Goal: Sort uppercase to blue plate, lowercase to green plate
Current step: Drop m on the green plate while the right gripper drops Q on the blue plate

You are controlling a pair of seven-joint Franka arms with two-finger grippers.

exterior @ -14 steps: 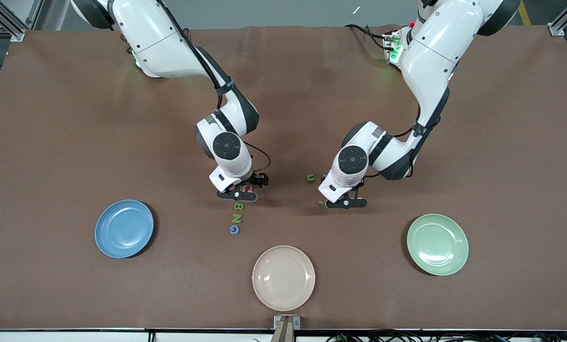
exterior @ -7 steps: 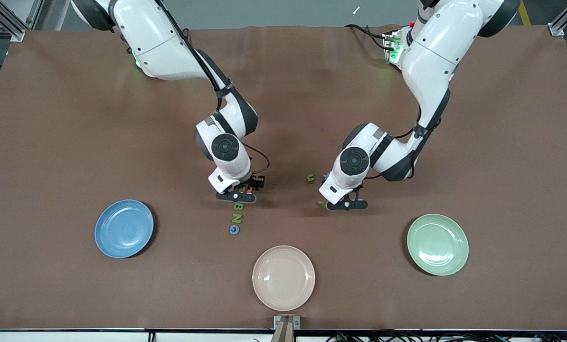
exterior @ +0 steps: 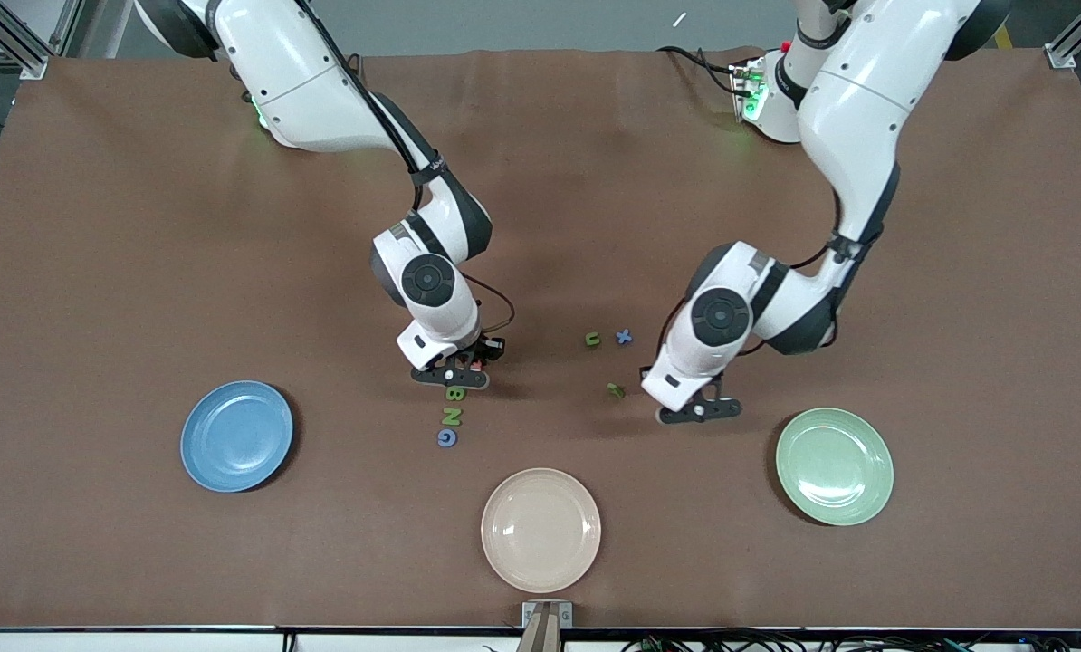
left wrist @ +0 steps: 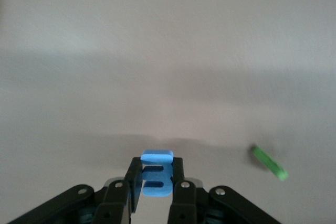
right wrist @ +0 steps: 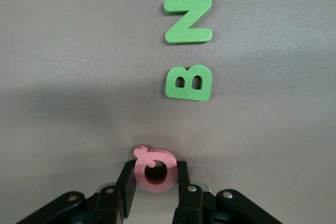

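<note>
On the table [exterior: 142,226] lie three plates, six loose letters.

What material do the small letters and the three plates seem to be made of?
The letters, such as the pink Q, green B and blue m, look like matte foam: thick flat slabs with soft cut edges. The blue plate, green plate and cream plate look like glossy plastic or glazed ceramic, since their rims reflect light; which one is unclear.

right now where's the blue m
The blue m is pinched in the left gripper, which the front view shows between the green q-like piece and the green plate.
</note>
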